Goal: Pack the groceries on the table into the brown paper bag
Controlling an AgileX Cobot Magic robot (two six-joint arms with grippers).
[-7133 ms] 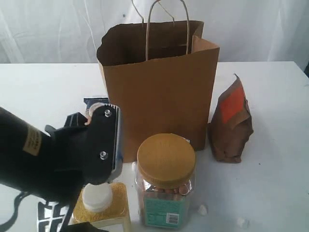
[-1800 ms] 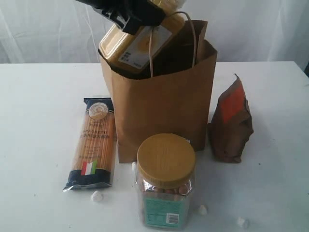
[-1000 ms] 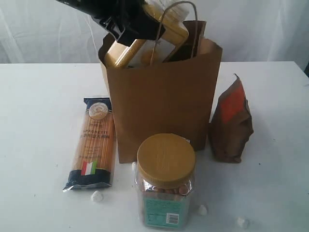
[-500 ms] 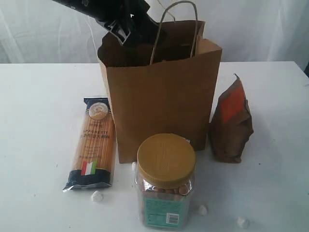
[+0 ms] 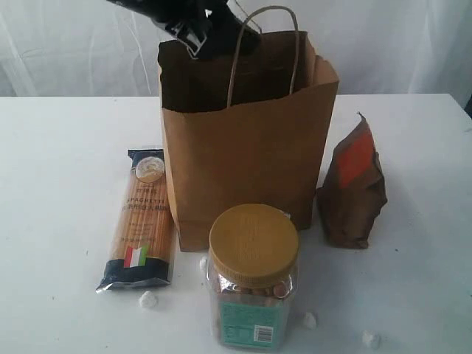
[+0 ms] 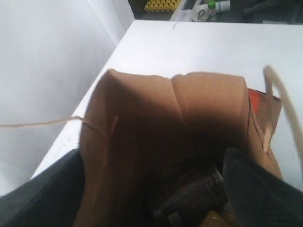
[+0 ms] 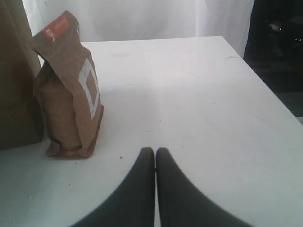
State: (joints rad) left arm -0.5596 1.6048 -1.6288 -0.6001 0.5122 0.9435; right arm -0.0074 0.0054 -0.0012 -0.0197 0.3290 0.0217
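Lifting your left pincer (image 5: pixel 210 33) out of the brown paper bag (image 5: pixel 247 162) is the risky part.
Exterior view: that pincer sits at the bag's mouth, just beside the handle loop (image 5: pixel 262 51). If you hook that loop on the way up, I judge the bag would tip toward the yellow-lidded jar (image 5: pixel 253 251) in front of it or the pouch (image 5: pixel 352 184) at its side. The spaghetti packet (image 5: pixel 140 217) lies flat on the table (image 5: pixel 59 162) on the other side. Left wrist view: the fingers (image 6: pixel 42 189) are spread wide over the bag's opening with nothing between them; what lies at the bottom is too dim to name. Right wrist view: your right pincer (image 7: pixel 155 158) is pressed closed and empty, with the pouch standing apart from it.
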